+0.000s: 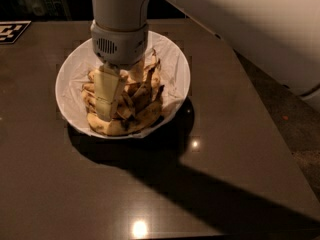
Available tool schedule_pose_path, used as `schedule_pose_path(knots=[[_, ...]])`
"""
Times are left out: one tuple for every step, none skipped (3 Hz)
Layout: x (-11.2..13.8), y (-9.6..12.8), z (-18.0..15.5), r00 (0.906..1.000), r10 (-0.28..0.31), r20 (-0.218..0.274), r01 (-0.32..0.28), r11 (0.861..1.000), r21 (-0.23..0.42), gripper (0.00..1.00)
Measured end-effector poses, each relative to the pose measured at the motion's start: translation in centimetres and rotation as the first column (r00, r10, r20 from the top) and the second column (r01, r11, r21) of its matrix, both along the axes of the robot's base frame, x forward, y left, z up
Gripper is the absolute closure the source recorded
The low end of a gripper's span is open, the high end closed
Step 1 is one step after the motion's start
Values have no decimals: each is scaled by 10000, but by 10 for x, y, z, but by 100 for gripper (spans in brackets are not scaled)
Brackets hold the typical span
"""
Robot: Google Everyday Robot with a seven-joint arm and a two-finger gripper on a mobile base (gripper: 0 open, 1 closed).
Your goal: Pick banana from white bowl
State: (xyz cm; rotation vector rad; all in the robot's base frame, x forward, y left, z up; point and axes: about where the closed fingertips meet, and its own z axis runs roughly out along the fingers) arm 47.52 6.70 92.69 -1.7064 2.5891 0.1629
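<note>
Gripper [107, 100] down among spotted bananas [142, 118] in white bowl [172, 69], near tabletop's [230, 134] far edge; my grip unreadable.

Grey vented wrist [119, 44], cream jaws (in bowl [175, 70])

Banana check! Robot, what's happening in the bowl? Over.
Gripper down inside white bowl, on the pile. Banana lying along the front, not lifted. Other bananas crowding it.
</note>
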Motion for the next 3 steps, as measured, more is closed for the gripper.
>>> schedule_pose_path(knots=[[1, 0, -1, 10000, -7, 9, 7, 10000, -24, 43], [2, -4, 2, 9998, -136, 163, 138, 9999, -90, 67], [2, -4, 2, 9998, -137, 164, 139, 9999, -91, 89]])
